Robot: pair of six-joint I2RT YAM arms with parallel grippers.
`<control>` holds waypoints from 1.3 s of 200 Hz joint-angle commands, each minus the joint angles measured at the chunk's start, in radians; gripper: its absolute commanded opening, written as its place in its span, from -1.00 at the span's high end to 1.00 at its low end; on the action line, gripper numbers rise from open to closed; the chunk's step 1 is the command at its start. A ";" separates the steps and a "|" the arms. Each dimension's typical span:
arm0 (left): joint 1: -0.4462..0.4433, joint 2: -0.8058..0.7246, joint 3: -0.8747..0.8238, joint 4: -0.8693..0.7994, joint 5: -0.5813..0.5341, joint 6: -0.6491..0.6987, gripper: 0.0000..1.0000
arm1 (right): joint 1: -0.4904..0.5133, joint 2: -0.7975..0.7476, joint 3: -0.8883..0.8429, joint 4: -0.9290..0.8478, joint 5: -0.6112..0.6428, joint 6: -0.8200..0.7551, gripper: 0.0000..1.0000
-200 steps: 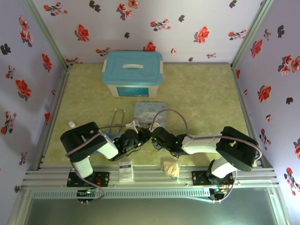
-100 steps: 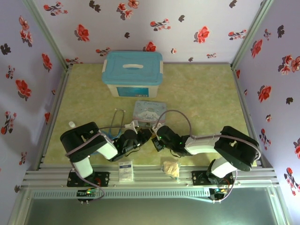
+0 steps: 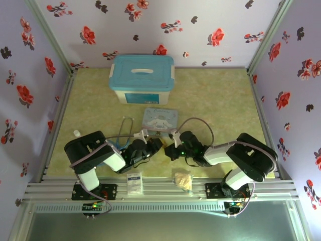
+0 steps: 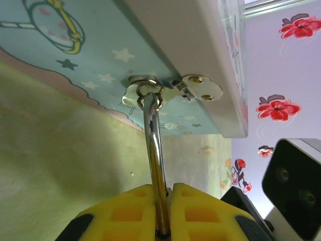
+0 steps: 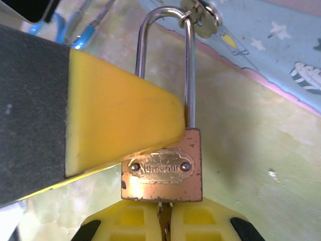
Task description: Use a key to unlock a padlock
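left pincer (image 4: 161,195) pressed together on the padlock (image 5: 161,170), gripping the shackle (image 4: 154,140). The steel bar runs straight out from between its yellow pads (image 4: 200,208). Far end of the shackle is hooked through the hasp ring (image 4: 148,95) on the tin (image 4: 75,55), just ahead of that pincer.

right pincer (image 5: 161,213) also squeezed tight, directly under the brass body, its tips touching the keyhole end. A thin sliver in the gap between them reads as the key (image 5: 162,221). It runs up into the bottom of the body and most of it is hidden. So the right side is pinching the key, and the key is in the lock.

From the right wrist view, one left pad sits against the shackle's left leg and the body's top-left corner. The right leg goes into the body. The left leg's end is behind the pad, so can't tell whether it's seated or released.

Overhead: both pincers meet tip to tip on the bench (image 3: 220,100), just this side of the tin. Blue-lidded box (image 3: 142,79) is well beyond them. Beige wad (image 3: 183,179) is this side of the right pincer, white card (image 3: 134,183) this side of the left.
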 commanded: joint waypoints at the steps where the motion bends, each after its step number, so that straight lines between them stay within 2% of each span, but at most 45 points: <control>1: 0.008 -0.026 -0.032 0.014 -0.018 0.016 0.82 | -0.046 0.019 -0.042 0.149 -0.073 0.109 0.97; 28: 0.009 -0.022 -0.020 0.003 -0.014 0.023 0.81 | -0.051 0.040 -0.029 0.147 -0.111 0.119 0.97; 51: 0.008 -0.019 -0.020 -0.004 -0.010 0.028 0.64 | -0.051 0.045 -0.025 0.145 -0.104 0.119 0.96; 73: 0.009 -0.023 -0.020 -0.027 -0.002 0.038 0.58 | -0.051 0.046 -0.008 0.118 -0.100 0.106 0.93; 92: 0.010 -0.037 0.015 -0.069 0.004 0.053 0.63 | -0.049 0.047 0.020 0.051 -0.086 0.094 0.78; 117: 0.012 -0.083 0.055 -0.210 0.026 0.099 0.77 | -0.049 0.036 0.015 0.022 -0.041 0.084 0.73; 129: 0.013 -0.117 0.070 -0.284 0.024 0.128 0.85 | -0.049 0.028 0.015 0.000 -0.035 0.083 0.61; 145: 0.020 -0.167 0.088 -0.392 0.020 0.162 0.88 | -0.050 0.014 0.015 -0.032 -0.035 0.080 0.56; 159: 0.032 -0.210 0.101 -0.476 0.016 0.187 0.91 | -0.050 -0.007 0.014 -0.074 -0.015 0.077 0.40; 192: 0.072 -0.258 0.104 -0.587 0.036 0.219 0.92 | -0.049 -0.111 -0.002 -0.166 0.057 0.083 0.17; 231: 0.105 -0.265 0.125 -0.669 0.090 0.263 0.92 | -0.051 -0.245 -0.012 -0.242 0.129 0.089 0.09; 260: 0.106 -0.281 0.212 -0.868 0.094 0.345 0.89 | -0.051 -0.262 0.042 -0.380 0.263 0.084 0.07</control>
